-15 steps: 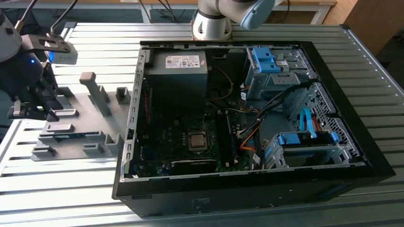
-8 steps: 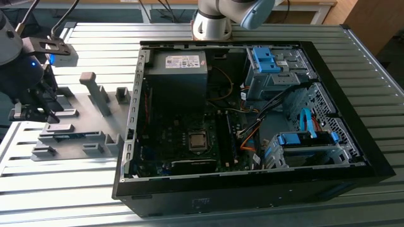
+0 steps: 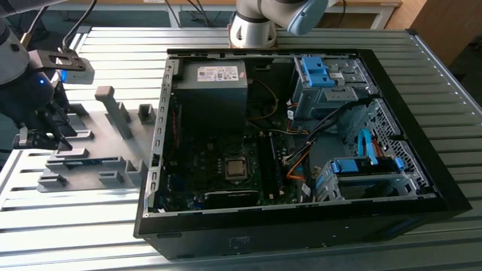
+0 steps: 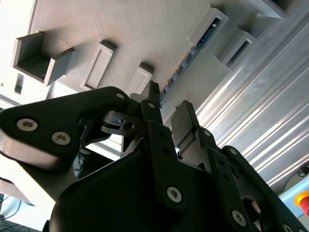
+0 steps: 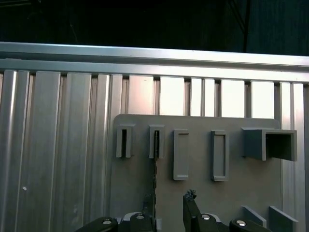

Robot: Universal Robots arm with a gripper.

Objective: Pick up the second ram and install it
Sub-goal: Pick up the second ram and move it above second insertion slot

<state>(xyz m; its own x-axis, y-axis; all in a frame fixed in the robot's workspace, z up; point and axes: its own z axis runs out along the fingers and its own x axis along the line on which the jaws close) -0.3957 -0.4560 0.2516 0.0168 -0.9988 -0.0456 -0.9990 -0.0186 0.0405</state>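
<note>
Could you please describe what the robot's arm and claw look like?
The arm is silvery grey tubing with a pale blue joint cap. The claw is matte black: two slim flat fingers on hinged link bars, fastened with silver screws.

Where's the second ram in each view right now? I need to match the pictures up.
Exterior view: second ram on edge in the grey fixture plate, at the exterior view's left, beside the tool.
Second wrist view: blue-green edge running along the plate to the open tool.
First wrist view: thin dark line reaching the tool.
Shared landmark: the fixture plate.
</note>
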